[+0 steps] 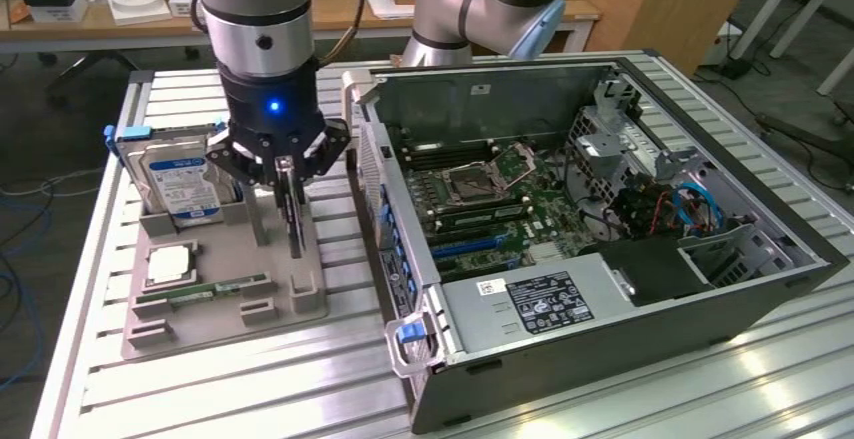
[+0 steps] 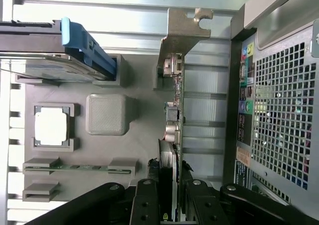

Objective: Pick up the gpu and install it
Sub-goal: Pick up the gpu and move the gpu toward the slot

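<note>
– On the bench [image 1: 200,379], at the exterior view's left, what does the grey holder tray [image 1: 230,249] carry?

– From the left: a hard drive [image 1: 180,184] with a blue label, standing in its slot. Then a square processor [image 1: 171,262], lying flat, and a narrow RAM stick [image 1: 220,287], standing on its long edge. Last is the gpu [image 1: 292,221], standing on its edge at the side nearest the case.

– And the gripper [image 1: 283,167]?

– It stands over the gpu, and its jaws are pressed on the two faces of the card near the upper edge. Whether the card is already out of its slot, I cannot tell.

– How will the card handle?

– I think it is light and stiff, but fragile, a thin board with small parts. The flat middle faces seem the best place to hold, not the silver bracket [image 2: 187,33]. A tilted pull could strain it.

– And on the right?

– The computer case [image 1: 747,289] lies open. Inside are the motherboard [image 1: 501,204], blue cables [image 1: 681,204] and a power supply [image 1: 541,301]. The gpu is not in it yet.
</note>
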